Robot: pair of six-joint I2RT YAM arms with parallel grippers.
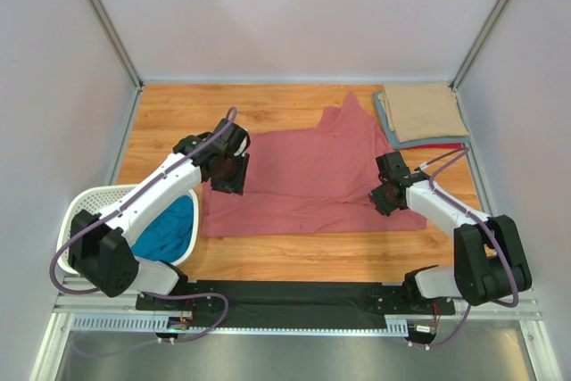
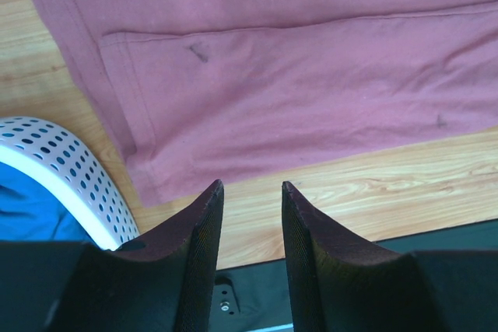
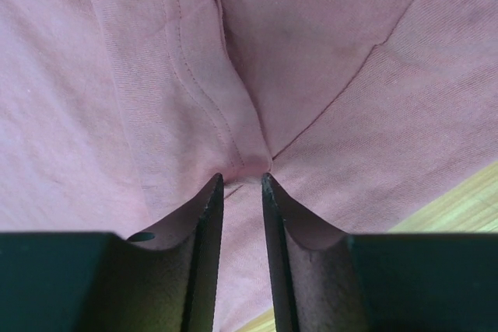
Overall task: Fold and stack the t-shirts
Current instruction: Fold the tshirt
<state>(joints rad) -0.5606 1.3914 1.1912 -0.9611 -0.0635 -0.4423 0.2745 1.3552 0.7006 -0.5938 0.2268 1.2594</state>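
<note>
A dusty rose-red t-shirt [image 1: 312, 180] lies spread flat across the middle of the wooden table. My left gripper [image 1: 227, 186] hovers open by its near left corner, and the left wrist view shows the hem [image 2: 311, 75] just beyond the gripper [image 2: 250, 184], with bare wood between the fingers. My right gripper [image 1: 385, 198] is down on the shirt's right side. There the cloth [image 3: 350, 75] puckers into a ridge between the still-parted jaws of the gripper [image 3: 241, 176]. A teal blue t-shirt [image 1: 169, 229] sits in the basket. Folded t-shirts are stacked at the back right with a tan one [image 1: 424, 111] on top.
A white perforated basket [image 1: 85, 202] stands at the near left beside my left arm, its rim [image 2: 70, 169] close to the left fingers. Under the tan shirt show grey-blue [image 1: 390, 127] and red [image 1: 442, 144] edges. A black strip [image 1: 294, 292] runs along the near table edge.
</note>
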